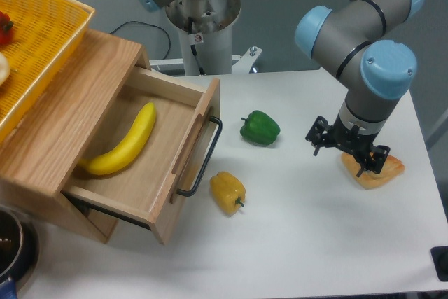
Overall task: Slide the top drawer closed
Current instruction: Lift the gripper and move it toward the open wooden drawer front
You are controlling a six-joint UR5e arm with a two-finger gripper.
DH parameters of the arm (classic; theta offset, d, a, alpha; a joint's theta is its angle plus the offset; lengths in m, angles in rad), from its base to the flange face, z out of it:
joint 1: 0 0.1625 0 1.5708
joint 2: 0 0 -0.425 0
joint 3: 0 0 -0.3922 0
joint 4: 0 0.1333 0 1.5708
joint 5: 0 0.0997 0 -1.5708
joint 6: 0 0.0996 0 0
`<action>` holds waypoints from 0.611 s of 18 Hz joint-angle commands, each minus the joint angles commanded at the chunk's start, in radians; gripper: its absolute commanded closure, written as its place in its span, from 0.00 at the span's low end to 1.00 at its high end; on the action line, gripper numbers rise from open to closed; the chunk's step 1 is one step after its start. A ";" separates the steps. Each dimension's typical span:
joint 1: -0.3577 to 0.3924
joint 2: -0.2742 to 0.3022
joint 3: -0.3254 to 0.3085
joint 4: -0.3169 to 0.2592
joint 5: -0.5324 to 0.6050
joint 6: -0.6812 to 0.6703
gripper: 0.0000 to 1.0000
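The top drawer (183, 146) of the light-oak cabinet (59, 113) at the left stands pulled far open. Its flat front faces right and carries a long black bar handle (204, 160). A yellow banana (124, 143) lies inside it. My gripper (348, 148) hangs at the right side of the table, far from the drawer, pointing down beside an orange-brown piece of bread (378, 171). The fingers show below the wrist, and the jaws stand open and empty.
A green pepper (260, 127) and a yellow pepper (227, 192) lie on the white table between drawer and gripper. A yellow woven basket (45, 36) sits on the cabinet top. A dark pot (10, 243) stands at the bottom left. The robot base (203, 19) is behind.
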 joint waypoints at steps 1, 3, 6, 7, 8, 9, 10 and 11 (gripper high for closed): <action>0.000 0.000 0.000 0.000 0.000 0.000 0.00; 0.000 0.000 0.000 0.000 -0.002 0.000 0.00; -0.005 0.003 0.000 -0.002 -0.005 -0.018 0.00; -0.006 0.003 0.000 -0.002 -0.006 -0.037 0.00; -0.008 0.005 0.000 -0.005 -0.009 -0.050 0.00; -0.023 0.012 0.000 -0.012 -0.006 -0.069 0.00; -0.040 0.021 0.000 -0.017 -0.005 -0.104 0.00; -0.054 0.028 -0.002 -0.017 -0.005 -0.156 0.00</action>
